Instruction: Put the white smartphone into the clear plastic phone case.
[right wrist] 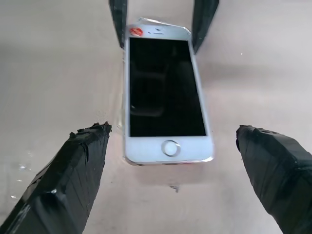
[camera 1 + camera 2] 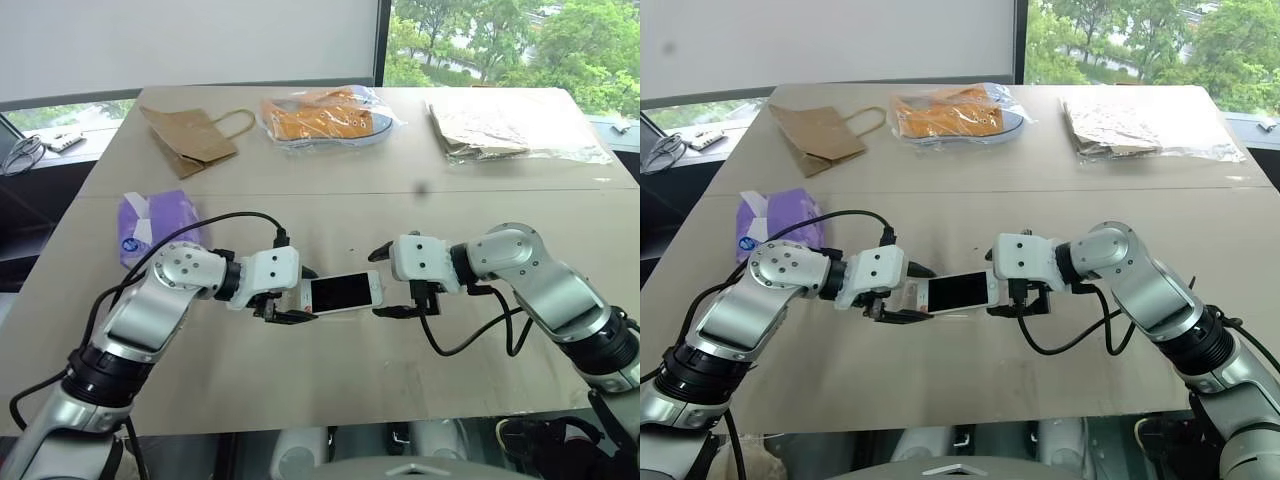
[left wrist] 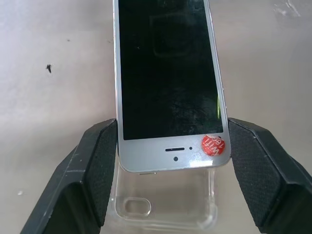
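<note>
Left tool (image 2: pixel 290 313) grips flat, glossy white smartphone (image 2: pixel 345 292).

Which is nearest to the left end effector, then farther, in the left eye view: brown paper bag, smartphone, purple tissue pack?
1. Smartphone, between the left end effector's fingers.
2. Purple tissue pack, on the table's left side.
3. Brown paper bag, far left.

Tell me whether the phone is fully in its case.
Not fully. The phone lies on the clear case, whose camera-hole end sticks out past the phone's end.
</note>
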You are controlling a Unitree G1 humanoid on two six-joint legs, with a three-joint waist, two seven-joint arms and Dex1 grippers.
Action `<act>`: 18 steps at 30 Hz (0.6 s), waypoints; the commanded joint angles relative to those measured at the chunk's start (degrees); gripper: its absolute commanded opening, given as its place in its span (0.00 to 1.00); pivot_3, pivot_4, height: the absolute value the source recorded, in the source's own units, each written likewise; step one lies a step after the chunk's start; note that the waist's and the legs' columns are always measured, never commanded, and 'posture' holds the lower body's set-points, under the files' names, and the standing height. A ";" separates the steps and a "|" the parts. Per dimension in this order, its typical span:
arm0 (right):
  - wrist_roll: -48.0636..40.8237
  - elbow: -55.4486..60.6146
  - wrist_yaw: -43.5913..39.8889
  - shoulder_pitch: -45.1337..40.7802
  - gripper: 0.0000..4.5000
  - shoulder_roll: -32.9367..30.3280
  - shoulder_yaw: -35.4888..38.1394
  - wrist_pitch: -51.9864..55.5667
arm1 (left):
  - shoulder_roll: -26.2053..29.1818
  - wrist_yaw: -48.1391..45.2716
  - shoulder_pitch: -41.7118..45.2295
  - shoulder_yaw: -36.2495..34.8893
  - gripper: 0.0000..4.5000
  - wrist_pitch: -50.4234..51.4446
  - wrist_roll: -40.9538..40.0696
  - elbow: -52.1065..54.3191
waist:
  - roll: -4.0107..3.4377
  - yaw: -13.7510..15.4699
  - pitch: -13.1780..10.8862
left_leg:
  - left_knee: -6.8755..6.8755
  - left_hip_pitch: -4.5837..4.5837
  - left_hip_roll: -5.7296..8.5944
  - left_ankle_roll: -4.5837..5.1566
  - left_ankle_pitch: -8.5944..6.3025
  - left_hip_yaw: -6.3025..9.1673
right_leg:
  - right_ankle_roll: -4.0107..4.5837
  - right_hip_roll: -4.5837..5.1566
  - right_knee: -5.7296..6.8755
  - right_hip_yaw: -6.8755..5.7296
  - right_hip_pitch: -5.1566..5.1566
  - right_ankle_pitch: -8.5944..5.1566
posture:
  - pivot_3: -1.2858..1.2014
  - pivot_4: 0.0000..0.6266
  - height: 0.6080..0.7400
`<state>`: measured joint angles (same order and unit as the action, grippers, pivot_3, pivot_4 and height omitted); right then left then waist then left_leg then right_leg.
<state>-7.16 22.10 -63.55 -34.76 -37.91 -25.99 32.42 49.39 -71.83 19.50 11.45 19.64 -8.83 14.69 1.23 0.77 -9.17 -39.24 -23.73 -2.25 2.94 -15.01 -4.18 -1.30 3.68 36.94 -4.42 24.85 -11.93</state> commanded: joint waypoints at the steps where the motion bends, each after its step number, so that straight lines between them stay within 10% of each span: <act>1: -0.32 1.85 0.28 -0.28 1.00 0.33 0.59 0.30 | -0.17 0.55 1.46 -0.96 0.64 0.31 -1.31 2.34 | 0.00 0.01 0.00 | 0.00 0.00 0.00 0.00 0.00 0.00 | 0.00 0.00 0.00 0.00 0.00 0.00 | 0.52 0.24 1.00; 18: 2.80 -1.33 2.43 -2.23 0.95 3.30 -2.22 4.07 | -0.52 1.01 3.80 -0.08 0.64 -0.71 -0.75 4.49 | 0.00 0.00 0.00 | 0.00 -0.02 0.02 -0.02 0.01 -0.01 | 0.00 -0.01 0.00 0.01 0.01 0.00 | 0.52 0.24 1.00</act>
<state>-3.89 19.82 -61.13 -35.31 -35.14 -28.85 35.79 48.63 -71.04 22.97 12.06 20.71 -9.19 17.52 1.23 0.77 -9.17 -39.25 -23.75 -2.23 2.92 -15.00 -4.19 -1.30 3.67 36.94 -4.41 24.86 -11.93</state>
